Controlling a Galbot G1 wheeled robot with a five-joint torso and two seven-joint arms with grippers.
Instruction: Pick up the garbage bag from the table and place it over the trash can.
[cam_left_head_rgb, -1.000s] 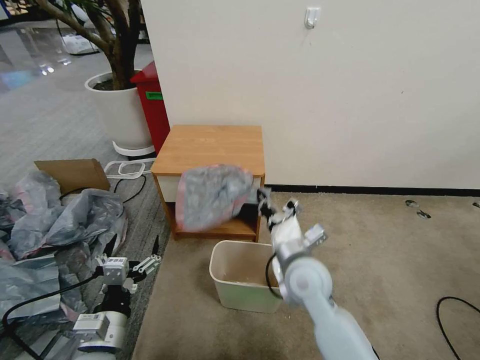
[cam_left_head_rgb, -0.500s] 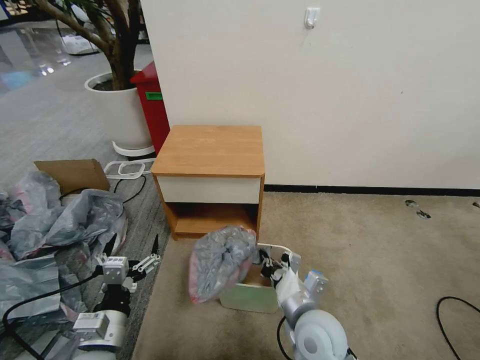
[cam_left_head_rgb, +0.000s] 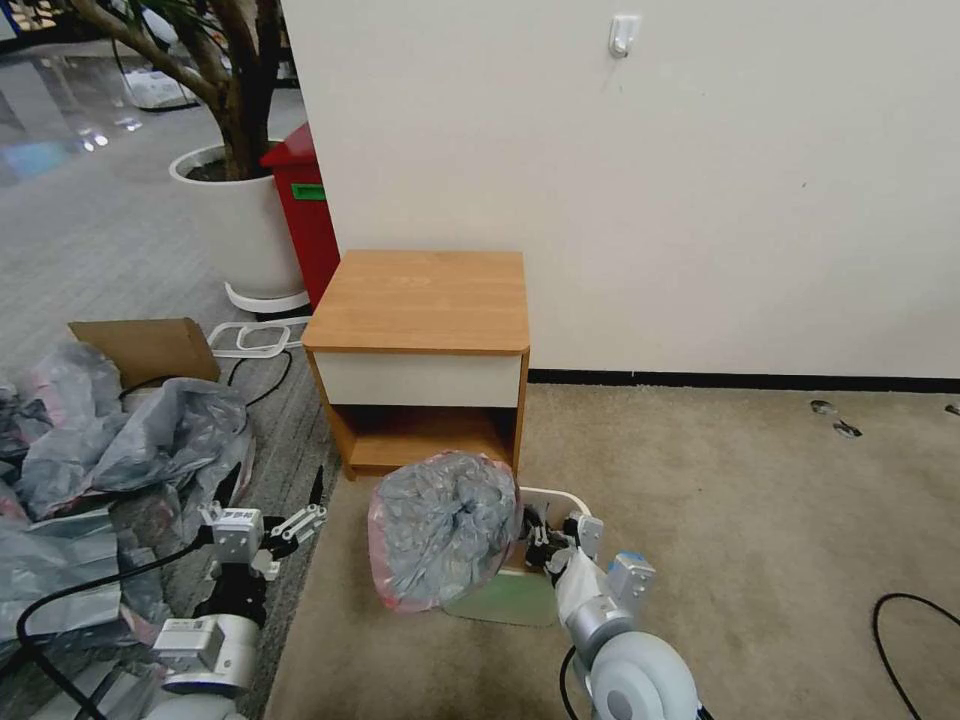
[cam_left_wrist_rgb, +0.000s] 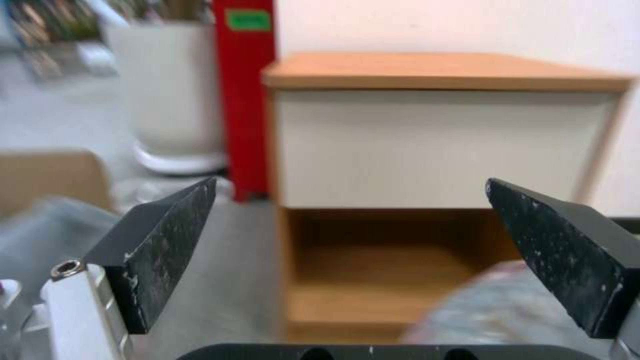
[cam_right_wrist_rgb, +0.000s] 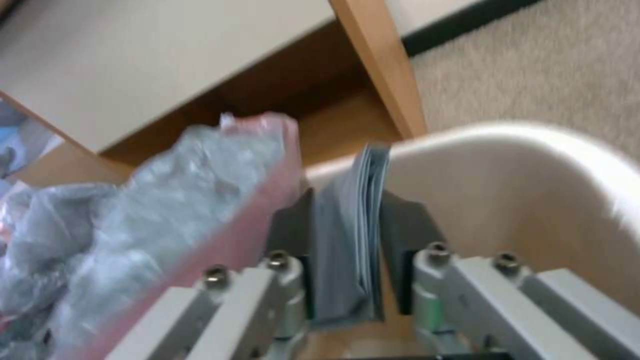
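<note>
The grey garbage bag with a pinkish-red edge hangs ballooned over the left part of the cream trash can, hiding most of the opening. My right gripper is low at the can's rim, opening around a folded grey strip of the garbage bag; in the right wrist view the right gripper has that strip between its fingers just inside the trash can. The table stands behind with its top bare. My left gripper waits open well above the floor to the left, facing the table.
A heap of grey bags and a cardboard piece lie on the floor at the left. A red bin and a white planter stand behind the table. A black cable lies on the carpet at right.
My right gripper has come down with the bag from in front of the table's drawer to the trash can's rim. The bag now billows over the can. The left arm barely moved.
</note>
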